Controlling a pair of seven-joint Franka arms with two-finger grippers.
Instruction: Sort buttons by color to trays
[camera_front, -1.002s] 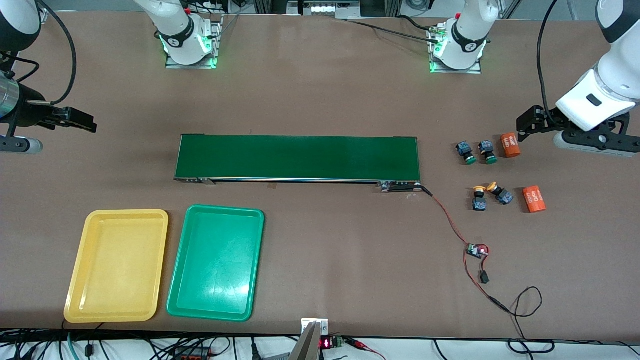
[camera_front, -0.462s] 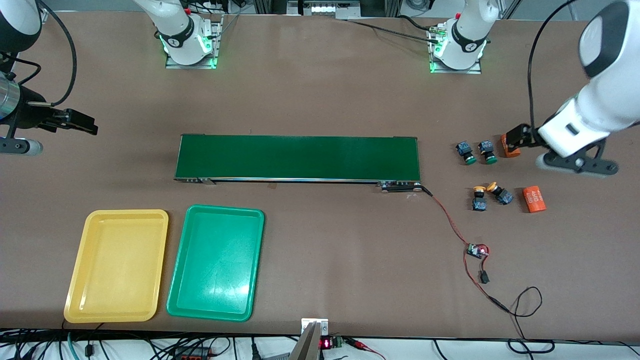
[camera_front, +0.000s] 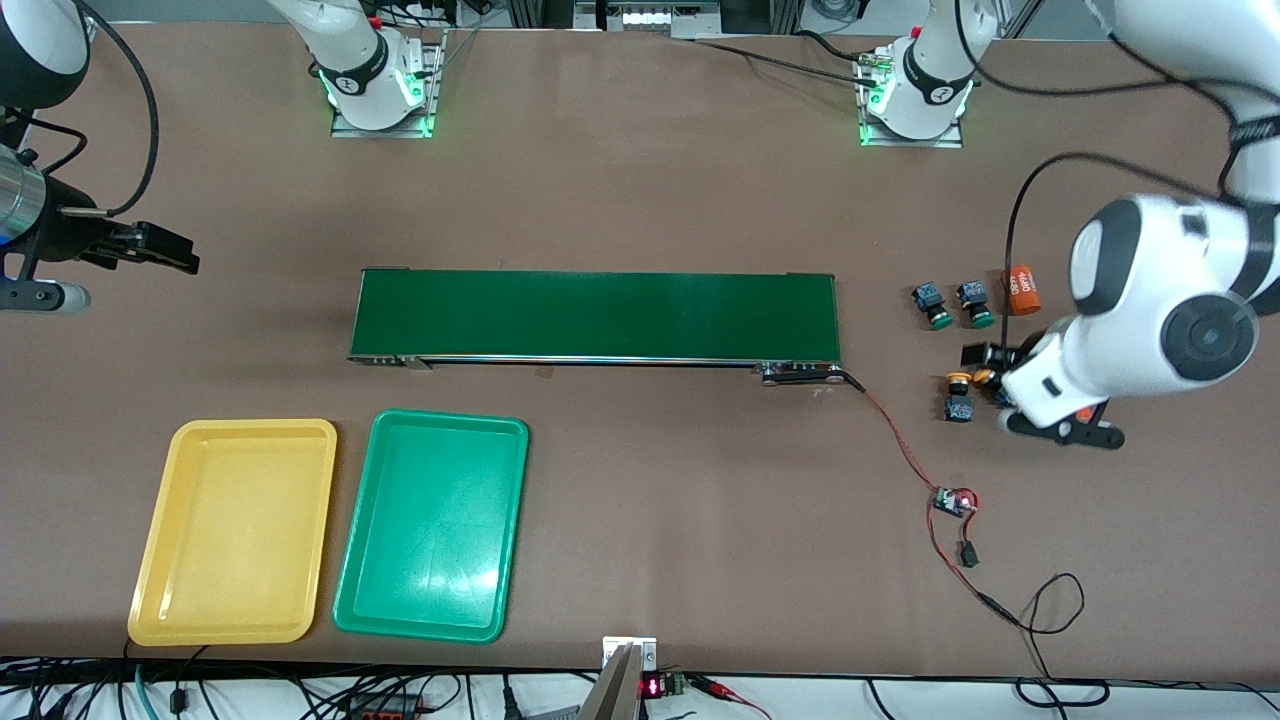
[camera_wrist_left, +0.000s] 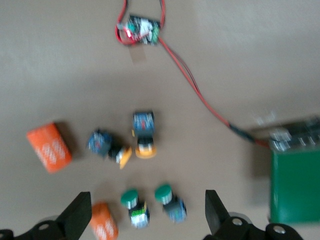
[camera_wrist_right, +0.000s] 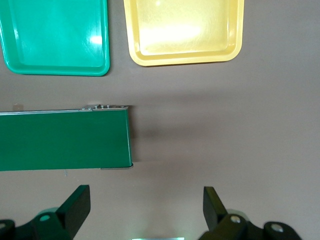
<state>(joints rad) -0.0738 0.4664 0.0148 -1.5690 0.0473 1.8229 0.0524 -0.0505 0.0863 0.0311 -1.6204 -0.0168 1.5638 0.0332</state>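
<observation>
Two green-capped buttons (camera_front: 932, 305) (camera_front: 975, 303) and a yellow-capped button (camera_front: 957, 395) lie toward the left arm's end of the table. The other yellow-capped button (camera_front: 984, 377) is mostly hidden under the left arm. My left gripper (camera_front: 985, 358) hangs open over this group. In the left wrist view the green pair (camera_wrist_left: 135, 207) (camera_wrist_left: 171, 202) lies below the gap between its fingers (camera_wrist_left: 212, 210), and the yellow pair (camera_wrist_left: 144, 132) (camera_wrist_left: 107, 146) lies past them. The yellow tray (camera_front: 235, 530) and green tray (camera_front: 432, 525) hold nothing. My right gripper (camera_front: 160, 250) waits open over bare table.
A long dark-green conveyor belt (camera_front: 595, 315) crosses the middle. An orange cylinder (camera_front: 1022, 288) lies beside the green-capped buttons; another (camera_front: 1082, 413) is mostly covered by the left arm. A small circuit board (camera_front: 955, 500) on a red wire lies nearer the front camera.
The left arm has swung from beside the orange cylinder to over the buttons, covering one yellow-capped button and one cylinder. The right arm has barely moved. Both grippers stayed open.
</observation>
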